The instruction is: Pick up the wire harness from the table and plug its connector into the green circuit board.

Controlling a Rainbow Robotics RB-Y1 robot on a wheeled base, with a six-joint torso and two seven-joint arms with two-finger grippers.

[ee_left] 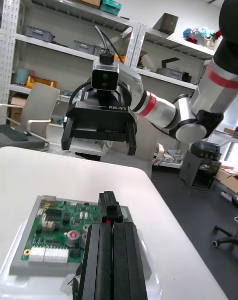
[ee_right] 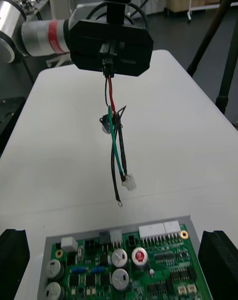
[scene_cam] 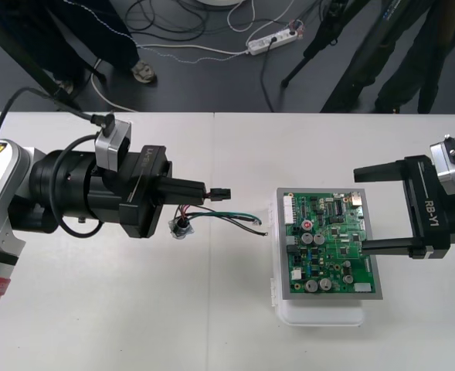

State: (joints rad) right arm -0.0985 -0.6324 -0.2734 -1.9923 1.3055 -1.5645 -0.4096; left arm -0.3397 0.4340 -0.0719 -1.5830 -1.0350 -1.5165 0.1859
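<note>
Table (scene_cam: 212, 325): one green board (scene_cam: 327, 247), one harness (scene_cam: 219, 217), bare gap between. Left gripper (scene_cam: 205, 190) clamps plug (scene_cam: 222, 191); right gripper (scene_cam: 359, 210) splayed above board's right edge.

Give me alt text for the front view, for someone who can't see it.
The left pincer, shut on the harness's black plug, holds it over the table, short of the green circuit board; the wires and round socket trail beneath. The right pincer is open at the board's right edge.
</note>
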